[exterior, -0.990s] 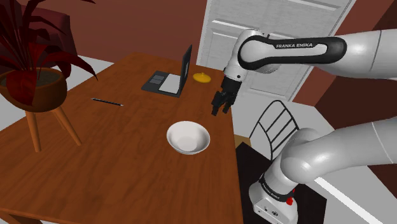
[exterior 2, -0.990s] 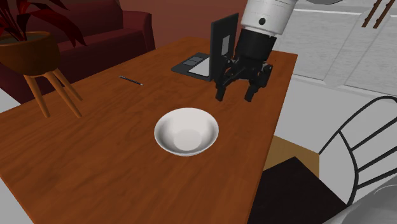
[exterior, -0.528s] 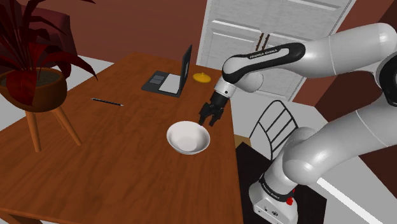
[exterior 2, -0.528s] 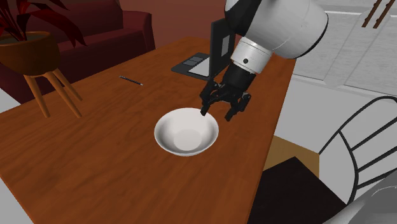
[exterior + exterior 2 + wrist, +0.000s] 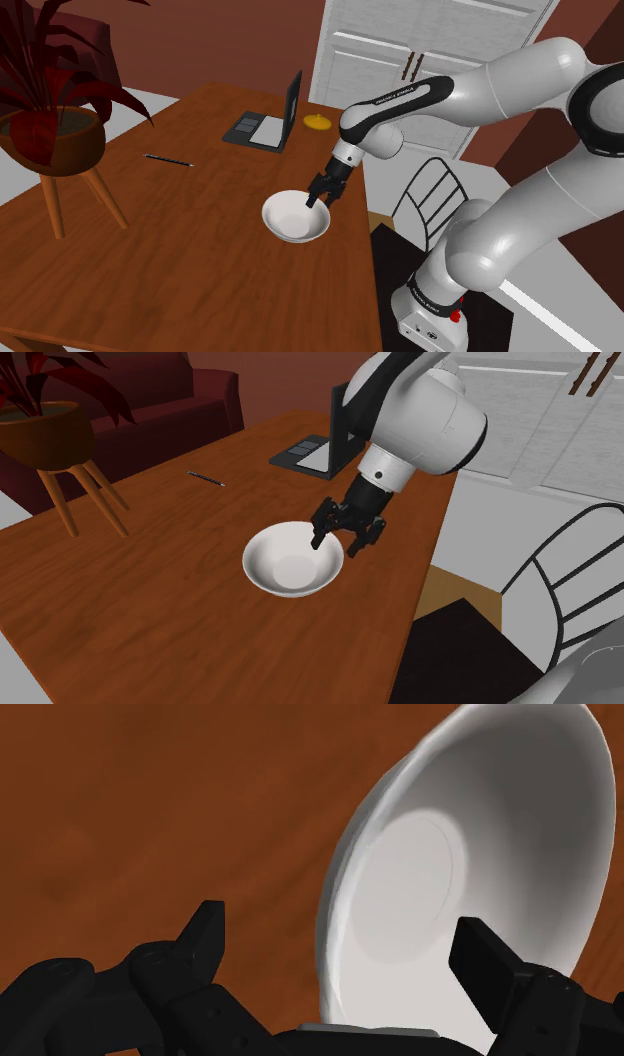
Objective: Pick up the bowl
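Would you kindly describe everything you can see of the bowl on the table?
The bowl is plain white, round and shallow, with a flat circular bottom and flaring wall, empty and upright on the brown wooden table. The open gripper straddles its rim, one finger inside, one outside; neither visibly touches it.

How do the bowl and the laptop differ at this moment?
The bowl is white and round; the laptop is dark and flat-sided. The open fingers of the gripper straddle the bowl's rim; the laptop stands apart, lid up. Both rest on the wooden table.
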`<move>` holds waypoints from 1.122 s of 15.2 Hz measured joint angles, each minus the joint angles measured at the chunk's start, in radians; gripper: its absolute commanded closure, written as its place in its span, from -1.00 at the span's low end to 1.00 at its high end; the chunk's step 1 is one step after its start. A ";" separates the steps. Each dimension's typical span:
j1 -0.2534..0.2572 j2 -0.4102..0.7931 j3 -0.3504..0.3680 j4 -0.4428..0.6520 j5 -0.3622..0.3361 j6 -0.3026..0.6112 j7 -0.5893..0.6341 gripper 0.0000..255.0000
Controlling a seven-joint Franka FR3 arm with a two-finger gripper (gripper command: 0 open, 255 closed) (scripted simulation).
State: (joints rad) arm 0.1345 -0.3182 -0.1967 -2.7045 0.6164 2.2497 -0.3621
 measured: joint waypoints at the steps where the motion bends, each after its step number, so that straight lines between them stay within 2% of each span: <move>1: 0.003 0.010 0.000 0.001 0.007 0.008 -0.007 -1.00; 2: 0.005 0.016 -0.001 0.000 0.011 0.013 -0.012 1.00; 12: 0.006 0.020 -0.002 0.000 0.015 0.017 -0.017 1.00; 17: -0.009 -0.029 0.004 0.015 -0.025 -0.035 0.032 1.00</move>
State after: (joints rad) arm 0.1258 -0.3475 -0.1928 -2.6892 0.5913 2.2143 -0.3297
